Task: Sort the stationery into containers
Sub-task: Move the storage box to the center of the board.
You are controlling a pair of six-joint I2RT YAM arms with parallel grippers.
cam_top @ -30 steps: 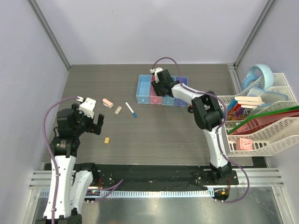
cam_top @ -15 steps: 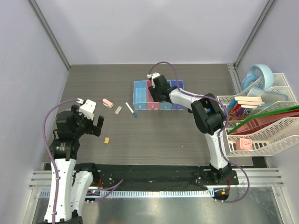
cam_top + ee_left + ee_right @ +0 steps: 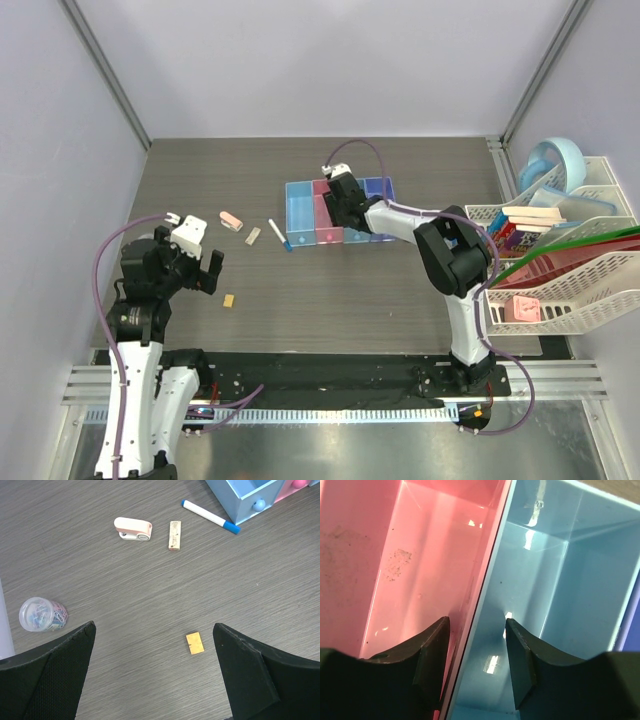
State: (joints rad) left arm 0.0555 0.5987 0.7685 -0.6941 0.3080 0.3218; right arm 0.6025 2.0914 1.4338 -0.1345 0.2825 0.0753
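The containers [image 3: 300, 214], a joined row of translucent blue and pink bins, sit at the table's middle back. My right gripper [image 3: 345, 200] reaches down into them. In the right wrist view the gripper [image 3: 477, 622] is open and straddles the wall between the pink bin [image 3: 410, 565] and a light blue bin [image 3: 545, 580], both bare inside. Left of the bins lie a blue-capped pen [image 3: 210, 516], a pale strip [image 3: 174, 535], a pink stapler [image 3: 133, 529] and a small tan block [image 3: 195, 643]. My left gripper [image 3: 154, 626] hovers wide open above the table, the tan block near its right finger.
A clear round jar of paper clips [image 3: 42, 614] stands left of the left gripper. A white rack [image 3: 575, 290] with books and folders fills the right side, with a blue round object [image 3: 555, 165] behind it. Frame posts stand at the back corners.
The row of bins has slid left and towards the near edge, turning slightly, with the right gripper inside it. The left arm has hardly moved.
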